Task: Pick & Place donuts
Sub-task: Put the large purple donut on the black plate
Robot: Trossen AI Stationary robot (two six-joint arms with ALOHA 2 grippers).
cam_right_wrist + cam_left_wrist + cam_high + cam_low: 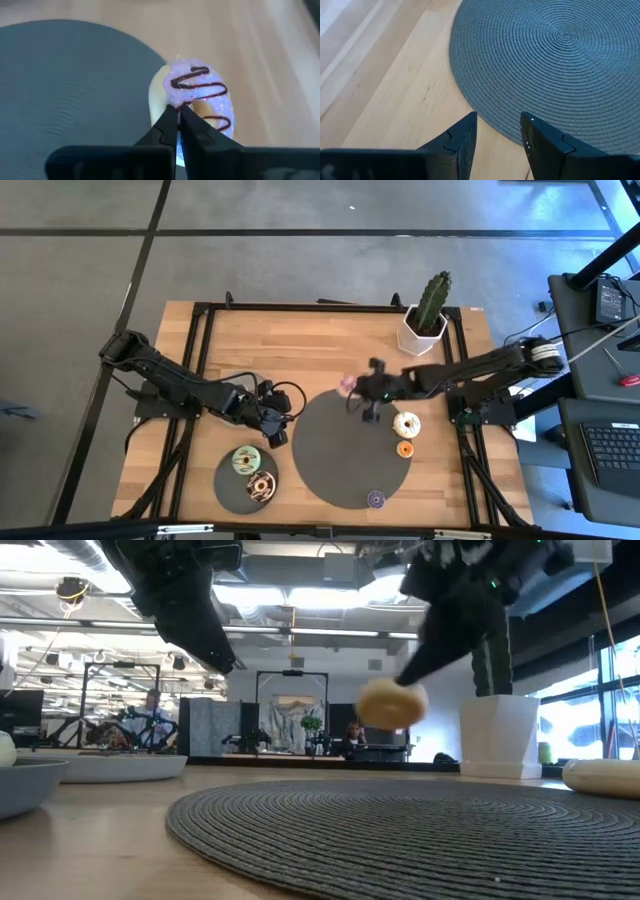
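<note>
Donut (pink-striped): pinched in right gripper, lifted off mat, at mat's far edge; ring tilted, hangs beyond fingertips.
R claw: clenched on donut rim.
R arm: reaches in low from right, stretched toward table centre.
Left gripper: released, empty, by mat's left edge, near plate.
Nearer plate: L arm; it is still.
</note>
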